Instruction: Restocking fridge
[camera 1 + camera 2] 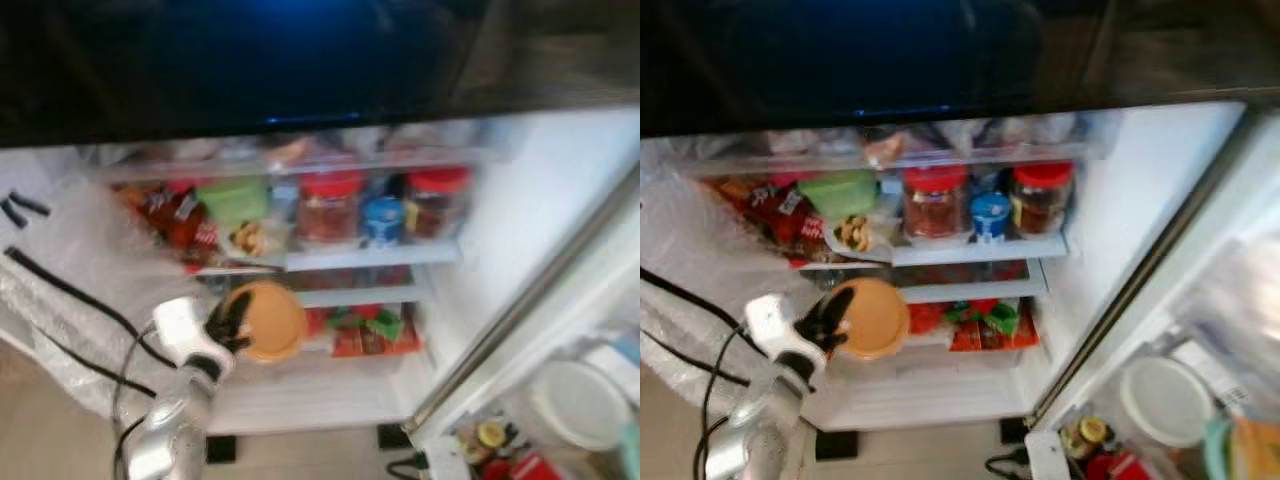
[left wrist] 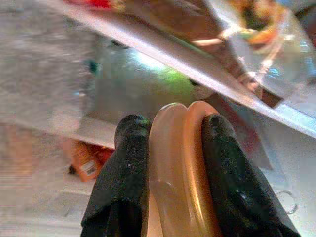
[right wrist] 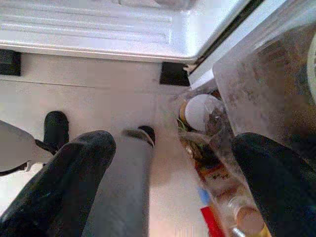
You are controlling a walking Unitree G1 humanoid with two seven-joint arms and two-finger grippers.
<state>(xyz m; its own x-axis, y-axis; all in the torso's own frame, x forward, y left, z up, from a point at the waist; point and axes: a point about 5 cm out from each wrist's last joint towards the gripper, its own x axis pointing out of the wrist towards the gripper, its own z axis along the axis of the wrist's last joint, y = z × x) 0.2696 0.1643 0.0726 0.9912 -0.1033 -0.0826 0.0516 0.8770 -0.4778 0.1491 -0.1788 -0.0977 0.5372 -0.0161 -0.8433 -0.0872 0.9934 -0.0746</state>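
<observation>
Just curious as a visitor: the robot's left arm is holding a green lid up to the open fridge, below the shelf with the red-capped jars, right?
Not quite: the lid is orange, not green, as the left eye view shows. The left gripper does hold it at the open fridge, below the shelf with the red-capped jars.

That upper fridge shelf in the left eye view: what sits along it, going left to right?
Red-brown snack packets → green tub → red-lidded jar → small blue-lidded pot → second red-lidded jar.
</observation>
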